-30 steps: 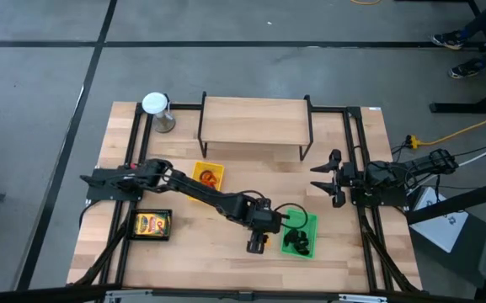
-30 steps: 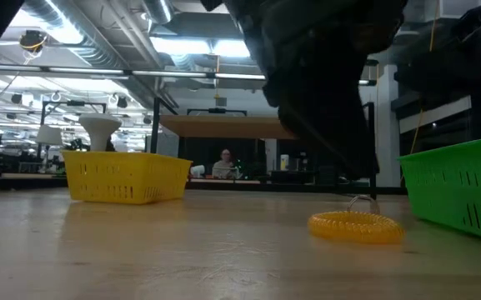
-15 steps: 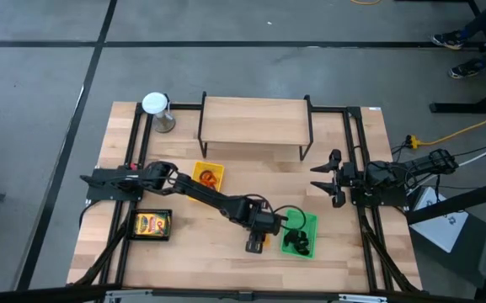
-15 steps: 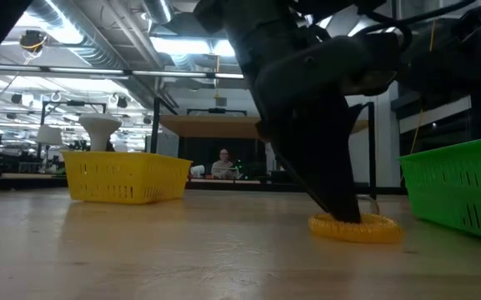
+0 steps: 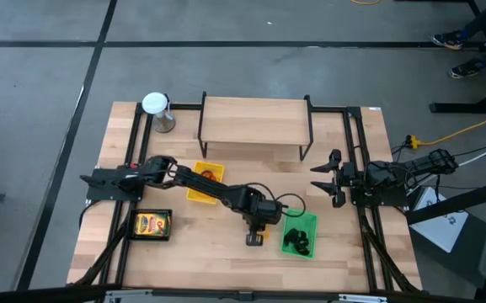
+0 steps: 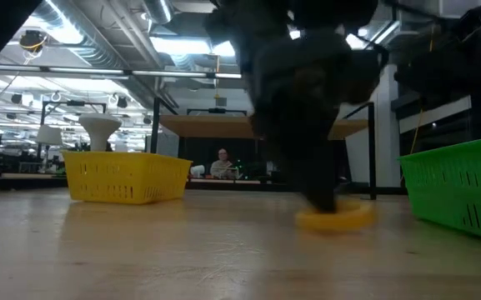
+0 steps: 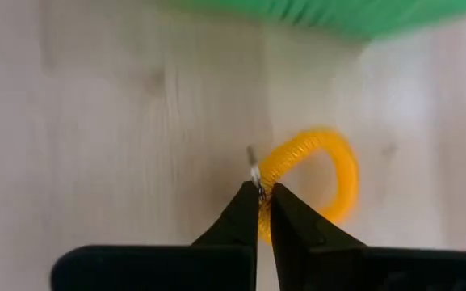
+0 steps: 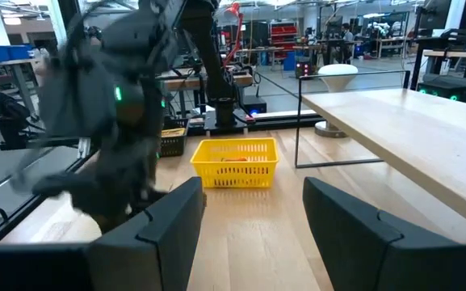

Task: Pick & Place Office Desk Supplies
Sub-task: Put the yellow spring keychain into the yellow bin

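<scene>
Nearest the camera in the low view, the orange ring [image 6: 333, 217] is moving in the left tool's fingers, just beside the green tray [image 5: 301, 224]. The left tool [image 7: 258, 192] is right down on it, fingers pinched nearly together on the ring's rim where a small metal bit sticks out, so it looks like it's got the ring by the edge. The ring looks very light and springy, like a coiled wrist band, so it'll probably flop or swing once lifted; gripping the coil itself rather than the tiny metal piece seems the safer bet, since thin plastic could slip out of a narrow pinch. Black clips [image 5: 296, 242] already sit in the green tray. Further back, the yellow tray [image 5: 205, 178] holds another ring, and a yellow box [image 5: 152, 224] sits in the black tray. The right tool [image 5: 330, 178] waits well off to the side with its fingers spread apart, holding nothing.
</scene>
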`<state>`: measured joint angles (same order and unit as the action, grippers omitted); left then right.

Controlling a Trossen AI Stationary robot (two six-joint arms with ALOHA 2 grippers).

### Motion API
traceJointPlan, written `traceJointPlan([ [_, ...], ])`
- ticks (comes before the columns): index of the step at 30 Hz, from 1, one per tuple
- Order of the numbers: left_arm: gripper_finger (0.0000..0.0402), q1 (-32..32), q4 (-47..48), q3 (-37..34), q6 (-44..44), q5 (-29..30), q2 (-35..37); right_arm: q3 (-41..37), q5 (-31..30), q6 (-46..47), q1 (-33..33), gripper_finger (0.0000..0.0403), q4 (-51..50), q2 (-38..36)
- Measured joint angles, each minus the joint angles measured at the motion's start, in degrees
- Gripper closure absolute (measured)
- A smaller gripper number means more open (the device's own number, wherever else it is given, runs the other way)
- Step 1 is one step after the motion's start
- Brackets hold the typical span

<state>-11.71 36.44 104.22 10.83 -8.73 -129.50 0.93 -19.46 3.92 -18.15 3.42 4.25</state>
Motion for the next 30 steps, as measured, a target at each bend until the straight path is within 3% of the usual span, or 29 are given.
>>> traceJointPlan([
  [8,0.0395,3.5,-3.1,0.1,0.1,0.4,10.0,0.0,0.0,0.0,0.0,0.0184,0.0,0.0],
  [16,0.0397,7.4,-6.6,-2.3,0.3,4.5,21.3,0.0,0.0,0.0,0.0,0.0184,0.0,0.0],
  [22,0.0397,9.8,-14.9,-13.6,2.0,8.1,32.3,0.0,0.0,0.0,0.0,0.0184,0.0,0.0],
  [30,0.0397,10.3,-25.8,-37.3,8.0,14.0,49.1,0.0,0.0,0.0,0.0,0.0184,0.0,0.0],
])
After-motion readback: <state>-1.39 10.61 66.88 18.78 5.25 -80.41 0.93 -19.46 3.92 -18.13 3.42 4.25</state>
